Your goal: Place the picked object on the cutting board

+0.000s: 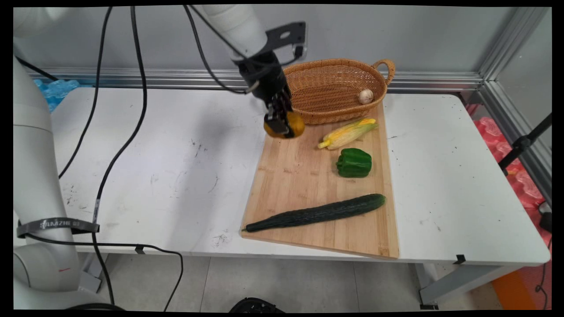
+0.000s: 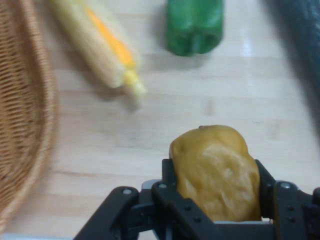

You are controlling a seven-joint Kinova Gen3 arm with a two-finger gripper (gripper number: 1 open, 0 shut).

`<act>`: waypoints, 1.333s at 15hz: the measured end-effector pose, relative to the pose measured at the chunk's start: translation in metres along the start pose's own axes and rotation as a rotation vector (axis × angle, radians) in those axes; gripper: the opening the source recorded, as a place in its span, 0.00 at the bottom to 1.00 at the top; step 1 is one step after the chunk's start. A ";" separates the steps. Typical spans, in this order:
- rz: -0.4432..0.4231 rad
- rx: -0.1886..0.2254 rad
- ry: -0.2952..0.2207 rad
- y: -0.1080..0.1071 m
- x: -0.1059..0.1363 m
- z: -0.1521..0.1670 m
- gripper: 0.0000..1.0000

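Main view: pincer (image 1: 282, 125) clamped on a yellow-orange potato (image 1: 294, 125), hanging over the far left corner of the cutting board (image 1: 308, 185), just beside the wicker basket (image 1: 335, 90). Beyond to its right, corn (image 1: 348, 133), green pepper (image 1: 354, 163), cucumber (image 1: 317, 213).

Hand view: potato (image 2: 217, 172) gripped between the fingers (image 2: 170, 187), pincer (image 2: 215, 192) above bare board (image 2: 150, 135); corn (image 2: 107, 45) and pepper (image 2: 195, 25) ahead, basket (image 2: 22, 110) at left.

Black strap (image 1: 57, 226) on arm reads "SAMZHE".

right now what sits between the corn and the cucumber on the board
The green pepper lies between corn and cucumber, apart from both, in the main view.
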 end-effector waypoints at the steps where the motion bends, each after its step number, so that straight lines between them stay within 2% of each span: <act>1: 0.023 -0.013 0.000 0.004 -0.001 0.007 0.00; 10: 0.155 -0.064 -0.005 0.014 -0.008 0.087 0.00; 16: 0.173 -0.083 0.008 0.014 -0.008 0.127 0.00; 17: 0.174 -0.084 0.011 0.014 -0.008 0.132 1.00; 20: 0.173 -0.081 0.025 0.013 -0.009 0.135 1.00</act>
